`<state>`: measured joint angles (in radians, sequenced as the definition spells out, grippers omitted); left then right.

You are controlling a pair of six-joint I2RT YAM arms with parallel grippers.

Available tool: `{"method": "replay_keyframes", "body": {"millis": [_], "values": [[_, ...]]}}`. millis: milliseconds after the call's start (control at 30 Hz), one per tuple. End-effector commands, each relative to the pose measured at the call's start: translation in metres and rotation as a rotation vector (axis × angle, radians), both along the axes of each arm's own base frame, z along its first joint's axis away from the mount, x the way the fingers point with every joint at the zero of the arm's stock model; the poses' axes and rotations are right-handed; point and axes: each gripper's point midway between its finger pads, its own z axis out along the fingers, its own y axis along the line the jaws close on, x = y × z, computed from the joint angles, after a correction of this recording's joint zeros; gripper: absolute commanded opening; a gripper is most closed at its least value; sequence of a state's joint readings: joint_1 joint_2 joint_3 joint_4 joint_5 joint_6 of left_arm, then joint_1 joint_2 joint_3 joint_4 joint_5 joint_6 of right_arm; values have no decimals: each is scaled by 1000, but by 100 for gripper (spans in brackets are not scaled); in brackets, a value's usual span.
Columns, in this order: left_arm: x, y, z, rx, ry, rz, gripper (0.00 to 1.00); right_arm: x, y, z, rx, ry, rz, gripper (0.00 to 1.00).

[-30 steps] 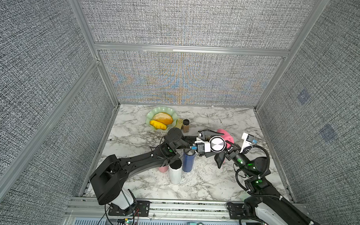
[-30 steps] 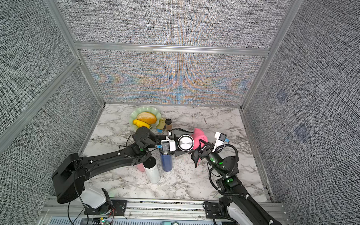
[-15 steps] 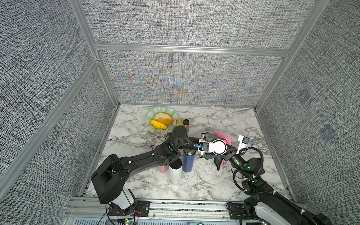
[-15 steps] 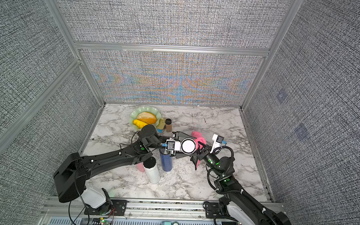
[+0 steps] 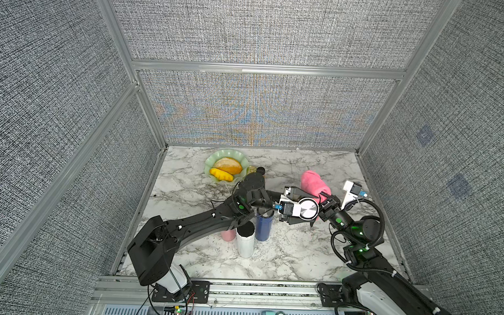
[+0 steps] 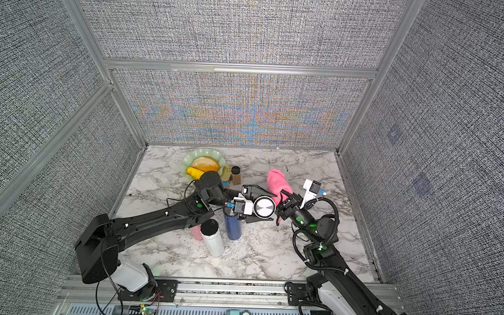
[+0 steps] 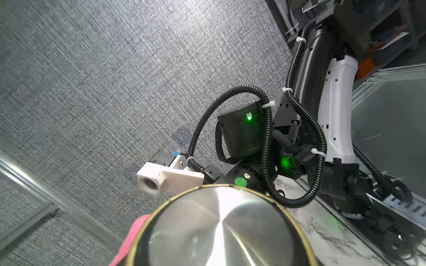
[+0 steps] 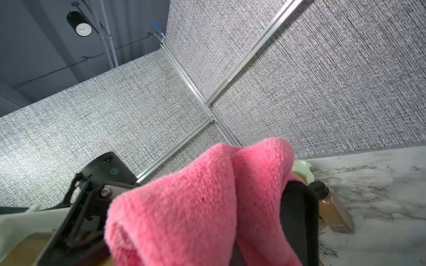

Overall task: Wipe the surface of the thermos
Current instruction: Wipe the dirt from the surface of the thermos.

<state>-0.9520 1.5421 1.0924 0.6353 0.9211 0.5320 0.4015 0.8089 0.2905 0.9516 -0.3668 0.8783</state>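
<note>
- Steel caught the eye first: a thermos with a brushed-steel lid and a gold rim (image 5: 309, 210) (image 7: 219, 230) was held clear of the white marble table (image 5: 285, 251). It hung just above and beside the upright dark blue bottle (image 5: 264, 228), held roughly upright with its lid facing the overhead cameras.
- The left gripper (image 5: 296, 206) had its jaws clamped on the thermos body, one finger on either side.
- On the side of the thermos away from the blue bottle, the right gripper (image 5: 321, 208) had its jaws closed tight on a pink fleecy cloth (image 5: 310, 180) (image 8: 196, 207). The cloth was at the thermos wall by the lid.
- A white cylindrical bottle with a black lid (image 5: 245, 241) stood just beside the blue bottle, with a small pink cup (image 5: 228, 235) next to it under the left arm.
- A pale green scalloped plate (image 5: 213, 159) of yellow-orange food sat well behind the blue bottle, with a brown spice jar with a black cap (image 6: 235, 175) between them.
</note>
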Motion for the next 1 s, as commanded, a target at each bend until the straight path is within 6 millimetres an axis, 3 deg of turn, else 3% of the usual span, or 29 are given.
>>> {"method": "replay_keyframes", "body": {"millis": [0,100,167,333,433,500,633,733,833,967], "values": [[-8,4,17,-68,-91,-33,0,-2,12,-33,-28,59,74,0],[-9,4,16,-61,-95,-33,0,4,10,-52,-27,98,74,0],[-8,4,17,-64,-97,-29,0,5,6,-49,-13,93,79,0],[-2,5,33,-121,-71,20,0,-2,5,0,-1,-3,98,0],[20,9,58,-231,16,158,0,-7,2,12,-34,-18,79,0],[39,15,78,-308,126,255,0,-8,1,4,-54,0,57,0],[79,22,102,-384,380,410,0,-5,-4,-42,-66,74,21,0],[81,29,103,-441,437,410,0,-7,-10,-64,-41,93,-4,0],[84,29,102,-458,488,398,0,-12,-10,-49,-12,53,12,0],[89,24,101,-447,558,391,0,-21,-10,5,-11,-42,13,0]]}}
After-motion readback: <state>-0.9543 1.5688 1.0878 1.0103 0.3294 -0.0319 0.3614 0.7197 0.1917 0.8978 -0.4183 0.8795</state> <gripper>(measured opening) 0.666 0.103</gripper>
